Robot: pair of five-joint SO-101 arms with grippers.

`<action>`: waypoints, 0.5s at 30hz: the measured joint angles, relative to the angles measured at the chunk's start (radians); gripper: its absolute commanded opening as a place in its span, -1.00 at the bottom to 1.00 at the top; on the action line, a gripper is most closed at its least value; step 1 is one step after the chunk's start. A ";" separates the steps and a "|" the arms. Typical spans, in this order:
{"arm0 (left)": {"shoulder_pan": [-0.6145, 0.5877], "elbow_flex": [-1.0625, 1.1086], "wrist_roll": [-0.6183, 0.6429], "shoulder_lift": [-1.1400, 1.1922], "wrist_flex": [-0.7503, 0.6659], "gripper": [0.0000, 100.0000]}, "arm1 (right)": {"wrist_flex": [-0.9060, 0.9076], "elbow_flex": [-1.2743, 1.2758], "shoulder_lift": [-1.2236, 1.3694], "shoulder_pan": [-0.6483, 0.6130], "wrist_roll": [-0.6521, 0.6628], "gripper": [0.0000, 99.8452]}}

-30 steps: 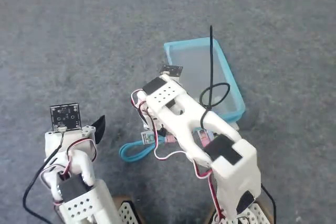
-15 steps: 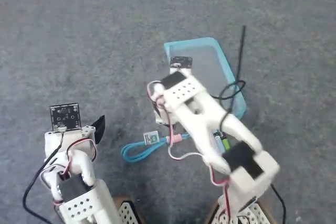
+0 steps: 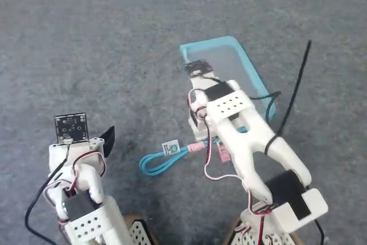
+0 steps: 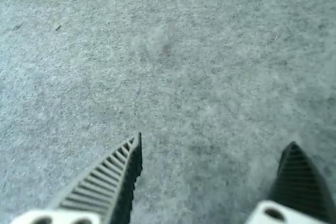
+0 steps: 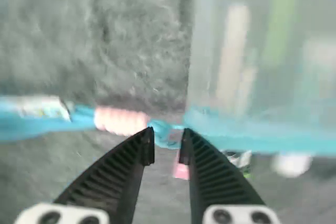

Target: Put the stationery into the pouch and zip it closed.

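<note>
Teal-edged and translucent, your pouch lies flat on the grey carpeted tabletop, well out toward the far side. From the high view, your right arm covers its near end and a black cable crosses above it. Your right end effector has its fingers drawn together on the teal strap, right where it meets the pouch's edge. The strap runs along the carpet past a pink bead and a white tag. Through the pouch wall you can see pens, so stationery is inside. Your left end effector hangs with its fingers spread wide over bare carpet, well apart from the pouch.
</note>
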 measured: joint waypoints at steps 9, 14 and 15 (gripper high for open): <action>0.002 0.000 0.000 0.000 0.000 -0.23 | 0.006 0.040 -0.235 0.018 0.242 -0.99; 0.002 0.000 0.000 0.000 0.000 -0.23 | 0.006 0.183 -0.439 0.018 0.252 -0.99; 0.002 0.000 0.000 0.000 0.000 -0.23 | 0.006 0.218 -0.443 0.018 0.265 -0.99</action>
